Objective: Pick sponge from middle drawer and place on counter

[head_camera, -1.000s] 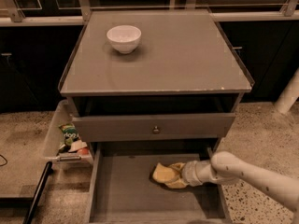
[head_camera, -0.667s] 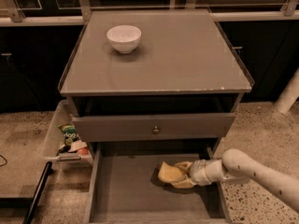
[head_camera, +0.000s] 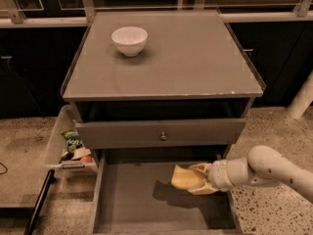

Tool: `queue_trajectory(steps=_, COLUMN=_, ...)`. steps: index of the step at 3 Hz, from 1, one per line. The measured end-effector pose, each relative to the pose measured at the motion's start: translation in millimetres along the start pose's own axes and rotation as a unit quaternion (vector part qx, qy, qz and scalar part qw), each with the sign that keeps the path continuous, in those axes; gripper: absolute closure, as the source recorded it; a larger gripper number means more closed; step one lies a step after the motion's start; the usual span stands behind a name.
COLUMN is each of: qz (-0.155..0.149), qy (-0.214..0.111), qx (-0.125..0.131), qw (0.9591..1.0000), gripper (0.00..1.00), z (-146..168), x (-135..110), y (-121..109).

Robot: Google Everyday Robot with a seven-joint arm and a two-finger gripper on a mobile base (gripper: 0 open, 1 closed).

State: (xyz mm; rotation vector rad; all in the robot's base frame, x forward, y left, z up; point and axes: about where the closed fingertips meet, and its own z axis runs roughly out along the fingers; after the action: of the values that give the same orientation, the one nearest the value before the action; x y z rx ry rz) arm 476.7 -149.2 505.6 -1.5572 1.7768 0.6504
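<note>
The pale-yellow sponge (head_camera: 183,178) is held in my gripper (head_camera: 194,179), lifted a little above the floor of the open middle drawer (head_camera: 132,199), at its right side. The gripper's cream fingers (head_camera: 201,169) are closed around the sponge's right end, and the sponge casts a shadow on the drawer floor. My white arm (head_camera: 266,168) comes in from the right edge. The grey counter (head_camera: 195,58) lies above, with a white bowl (head_camera: 129,40) at its back left.
A grey drawer front with a small round knob (head_camera: 163,136) sits above the open drawer. A clear plastic bin of snack packets (head_camera: 68,148) hangs at the cabinet's left. A white post (head_camera: 301,99) stands at the right, and a black bar (head_camera: 41,199) lies at the lower left.
My gripper has risen off the drawer floor with the sponge in it and shifted slightly right. The sponge now hangs above its shadow.
</note>
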Motion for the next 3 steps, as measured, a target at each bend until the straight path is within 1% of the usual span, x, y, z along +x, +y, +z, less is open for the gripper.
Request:
queue_trajectory(steps=1, qz=-0.021, qy=0.014, qx=0.012, qw=0.9996, gripper=1.0, z=-20, x=-18, y=-8)
queue_trajectory(steps=2, qz=-0.02, qy=0.015, qx=0.008, qw=0.9996, gripper=1.0, z=-18, x=-18, y=-3)
queue_trajectory(steps=3, qz=-0.055, qy=0.022, qx=0.012, qw=0.9982, gripper=1.0, z=-39, x=-47, y=9)
